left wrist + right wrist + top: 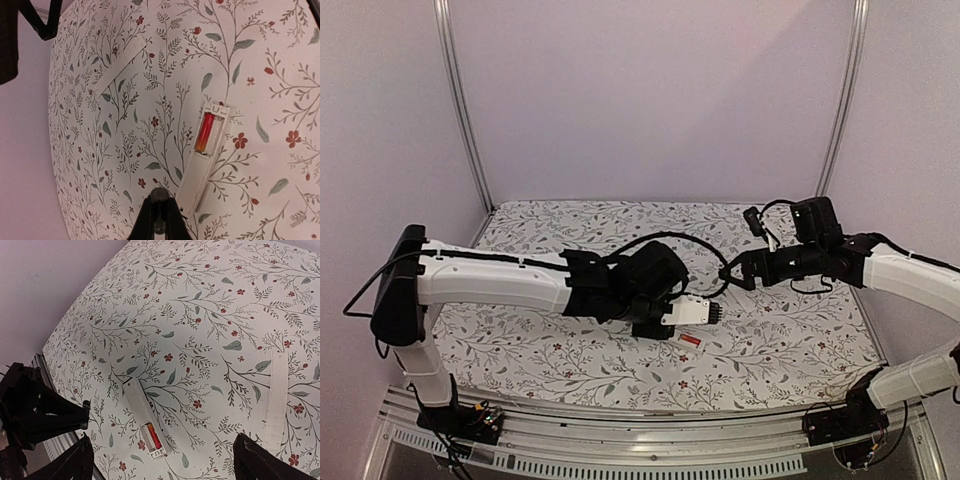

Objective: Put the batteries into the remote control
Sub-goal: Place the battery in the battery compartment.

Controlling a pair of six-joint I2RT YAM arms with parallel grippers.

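Note:
The white remote control [202, 172] lies on the flowered cloth with its compartment open. One red battery [205, 131] sits in a slot there, and the slot beside it is bare. The right wrist view shows the same remote control [141, 410] and battery [154, 436]. My left gripper [160, 200] hovers just beside the remote's plain end. It is shut and empty. My right gripper [162, 465] hangs open high above the remote. From above, the left gripper [655, 328] is next to the red battery [690, 340].
A thin flat white cover strip [122, 65] lies loose on the cloth, well away from the remote; it is also in the right wrist view as the cover strip [277, 400]. Pale lavender walls enclose the table. The right gripper [728, 275] hangs near the left arm's wrist.

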